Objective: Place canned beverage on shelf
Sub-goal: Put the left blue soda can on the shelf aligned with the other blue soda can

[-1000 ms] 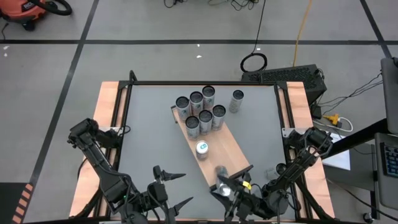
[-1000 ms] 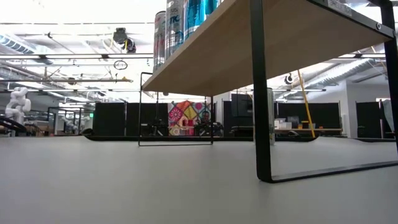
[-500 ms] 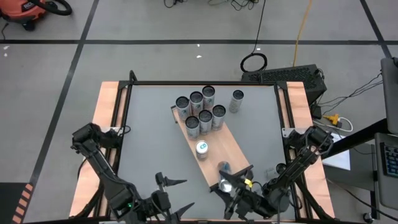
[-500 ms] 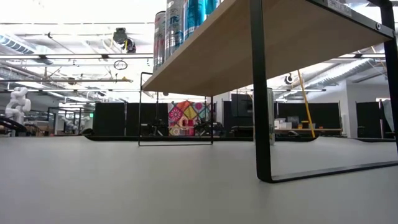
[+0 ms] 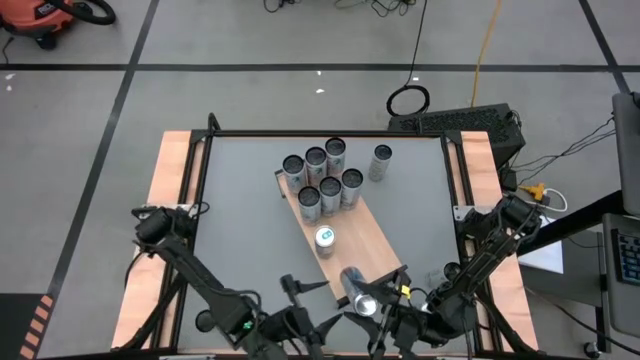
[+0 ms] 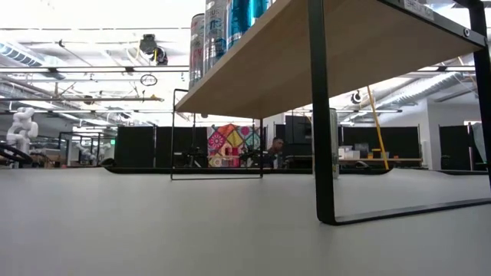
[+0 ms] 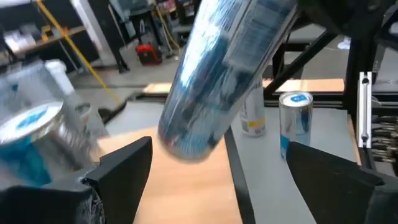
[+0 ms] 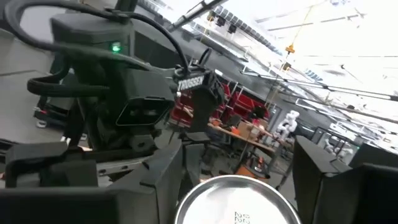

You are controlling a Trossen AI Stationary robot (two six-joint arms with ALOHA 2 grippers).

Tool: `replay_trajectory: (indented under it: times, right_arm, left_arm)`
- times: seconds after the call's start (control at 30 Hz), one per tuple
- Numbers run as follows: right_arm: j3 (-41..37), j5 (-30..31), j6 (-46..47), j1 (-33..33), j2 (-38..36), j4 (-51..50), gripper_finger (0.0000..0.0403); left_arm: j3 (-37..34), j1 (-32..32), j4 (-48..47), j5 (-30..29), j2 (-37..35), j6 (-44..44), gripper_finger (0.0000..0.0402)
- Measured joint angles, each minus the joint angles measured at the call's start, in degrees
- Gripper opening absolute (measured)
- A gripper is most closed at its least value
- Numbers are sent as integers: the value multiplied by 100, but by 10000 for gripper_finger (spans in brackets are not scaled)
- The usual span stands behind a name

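At the near end of the wooden shelf point(image 5: 350, 240), the right gripper point(image 5: 375, 312) clamps a slim silver and blue beverage can point(image 5: 357, 290), tilted above the board. The left gripper point(image 5: 305, 308) hovers just to its left, fingers spread wide and empty. The can looks rigid, smooth and slippery, probably easy to dent; gripping mid-body seems safest. Eight more cans point(image 5: 322, 180) stand farther along, one apparently just off the shelf's far right side.
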Motion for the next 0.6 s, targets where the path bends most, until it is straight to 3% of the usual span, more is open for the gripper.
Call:
replay_trajectory:
  times: [0.33,0.6]
  right_arm:
    - [-3,-186,230,-24,0,-21,177]
    - [-4,-374,453,-48,0,-42,177]
  left_arm:
    - [0,545,502,557,37,1296,371]
    - [0,784,486,1205,37,1569,344]
